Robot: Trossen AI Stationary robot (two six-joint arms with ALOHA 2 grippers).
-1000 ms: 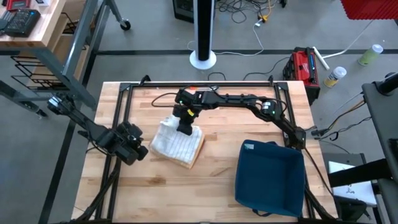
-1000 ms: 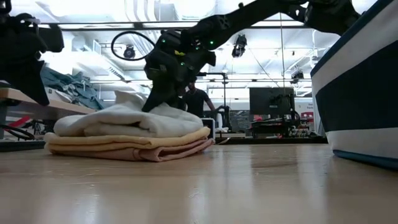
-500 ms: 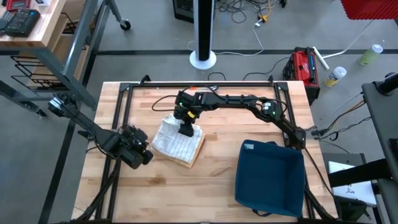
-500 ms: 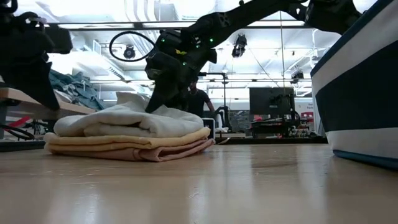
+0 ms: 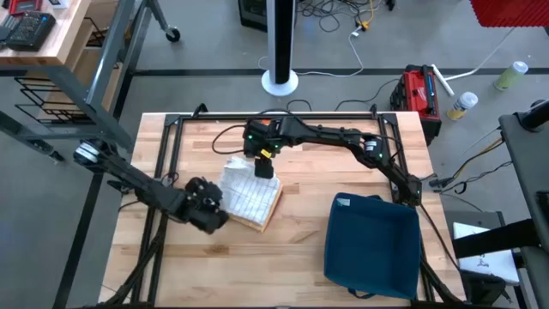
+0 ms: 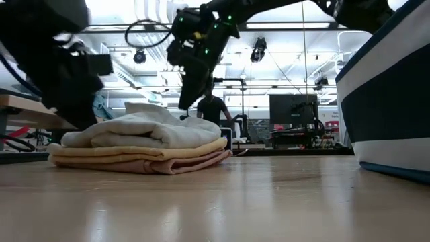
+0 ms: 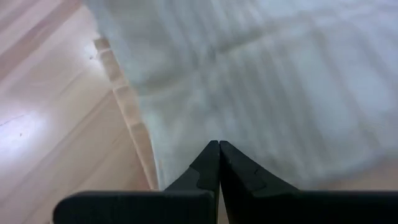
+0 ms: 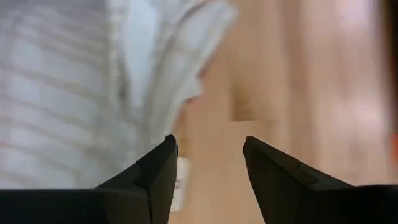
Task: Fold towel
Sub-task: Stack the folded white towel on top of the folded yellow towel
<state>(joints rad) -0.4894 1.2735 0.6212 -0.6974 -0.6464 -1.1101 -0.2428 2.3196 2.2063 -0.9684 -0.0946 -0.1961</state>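
Note:
A folded towel (image 5: pixel 250 196), white on top with tan layers beneath, lies flat on the wooden table left of its middle; the low view shows the towel (image 6: pixel 141 141) as a low stack. My right gripper (image 5: pixel 264 166) hangs open just above the towel's far edge, its fingers either side of the white edge (image 8: pixel 155 74) and bare wood. My left gripper (image 5: pixel 211 208) is shut, low at the towel's left side, with its tips (image 7: pixel 219 144) pointing over the white cloth (image 7: pixel 280 74). My left gripper's shut fingertips (image 7: pixel 211 155) stand low over the towel's left edge (image 7: pixel 134 118), slanting down from the table's left. I cannot tell whether they touch the cloth.
A dark blue bin (image 5: pixel 371 245) stands at the near right of the table and fills the right of the low view (image 6: pixel 390 94). Black frame rails (image 5: pixel 274 115) run along the table's far and side edges. Bare wood lies in front of the towel.
My right gripper has opened, let go of the towel's top layer and risen a little toward the far edge. My left gripper, still shut, has moved toward the table's right until it reached the towel's left side. The towel has stayed folded in place.

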